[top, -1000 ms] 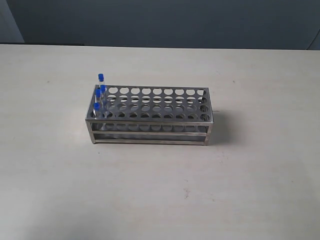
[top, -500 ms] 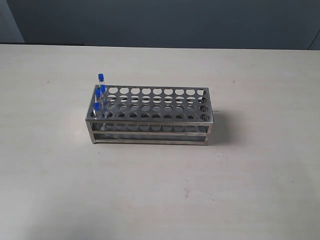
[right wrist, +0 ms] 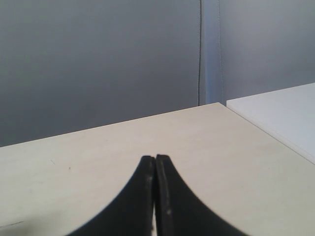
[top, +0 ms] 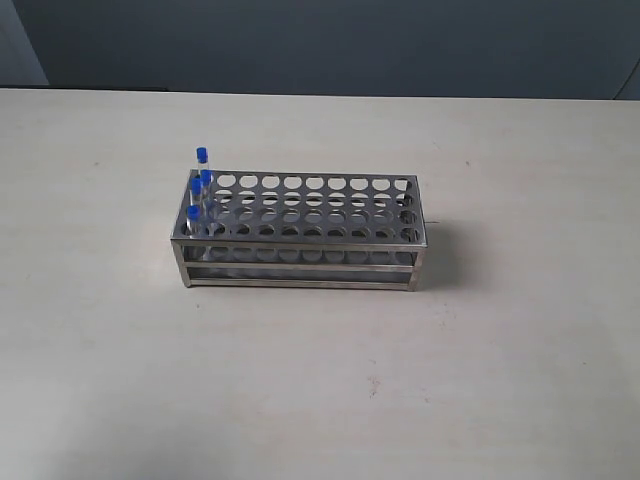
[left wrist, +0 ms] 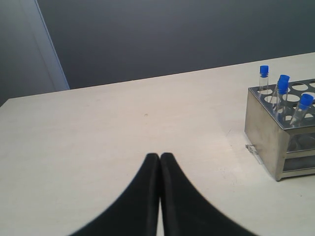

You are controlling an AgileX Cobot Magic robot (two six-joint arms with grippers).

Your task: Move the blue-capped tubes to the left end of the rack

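The shiny steel rack [top: 300, 232] stands on the table in the exterior view. Several blue-capped tubes [top: 199, 186] stand upright in the holes at its left end. The left wrist view catches that end of the rack [left wrist: 275, 132] with the blue-capped tubes [left wrist: 282, 88] poking above the top plate. My left gripper [left wrist: 160, 155] is shut with nothing in it, well short of the rack. My right gripper [right wrist: 154, 158] is shut and empty over bare table; no rack shows in its view. Neither gripper appears in the exterior view.
The beige table [top: 500, 380] ends at a dark grey wall [top: 330, 40] at the back. In the right wrist view a white surface [right wrist: 280, 118] adjoins the table's edge.
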